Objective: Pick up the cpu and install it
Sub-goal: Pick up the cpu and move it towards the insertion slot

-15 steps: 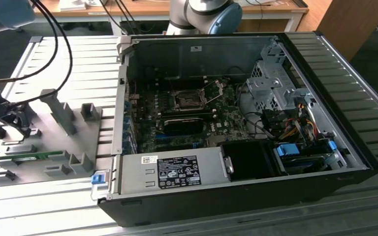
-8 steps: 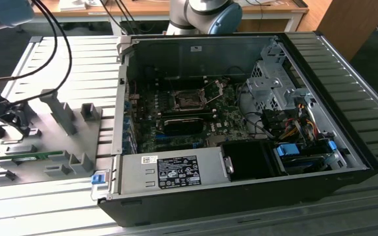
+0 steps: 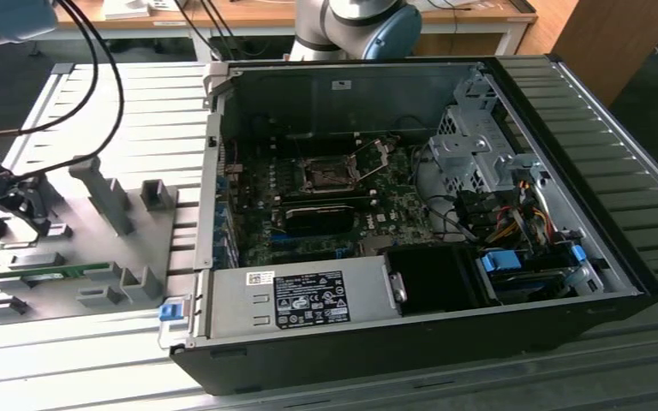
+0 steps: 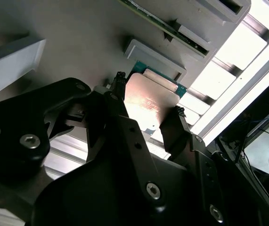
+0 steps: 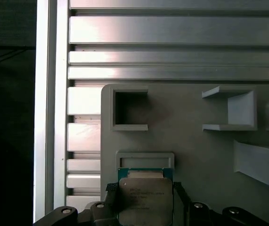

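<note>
Your claw (image 4: 148, 96) is closed on the cpu (image 4: 146, 106); its two black fingers (image 4: 120, 89) press on two sides of the little square chip, so I think they stay off the shiny top and do not scratch it. The cpu is right over the grey tray (image 5: 195, 141), just beside its small grey holder (image 5: 145, 157); I cannot tell if it is lifted or touches the tray. The tray has little walls, likely to keep each part from sliding. In the exterior view the socket (image 3: 331, 175) sits inside the computer case (image 3: 209, 171), well apart from the tray; its metal frame looks tipped up, so a chip could go in. The cpu is not in yet.
</note>
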Robot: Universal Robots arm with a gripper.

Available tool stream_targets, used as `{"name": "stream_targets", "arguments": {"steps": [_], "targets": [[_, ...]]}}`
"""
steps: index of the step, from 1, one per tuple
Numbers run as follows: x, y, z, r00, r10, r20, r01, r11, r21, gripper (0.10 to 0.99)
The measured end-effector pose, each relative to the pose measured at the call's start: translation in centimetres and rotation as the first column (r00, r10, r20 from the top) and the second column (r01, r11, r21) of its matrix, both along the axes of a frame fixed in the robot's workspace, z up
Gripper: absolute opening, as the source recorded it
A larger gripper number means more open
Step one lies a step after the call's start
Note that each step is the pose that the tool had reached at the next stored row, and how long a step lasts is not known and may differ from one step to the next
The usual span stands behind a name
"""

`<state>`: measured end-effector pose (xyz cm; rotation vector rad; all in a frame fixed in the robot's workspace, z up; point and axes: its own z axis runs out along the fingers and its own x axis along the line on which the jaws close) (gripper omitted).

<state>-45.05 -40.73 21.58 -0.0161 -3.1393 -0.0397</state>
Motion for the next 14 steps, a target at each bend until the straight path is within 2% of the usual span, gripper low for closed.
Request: {"name": "stream_targets", "arguments": {"steps": [14], "targets": [[0.00,0.00,0.76,1.0000,0.000,-0.0001,0.000,1.0000,0.000,0.545]]}}
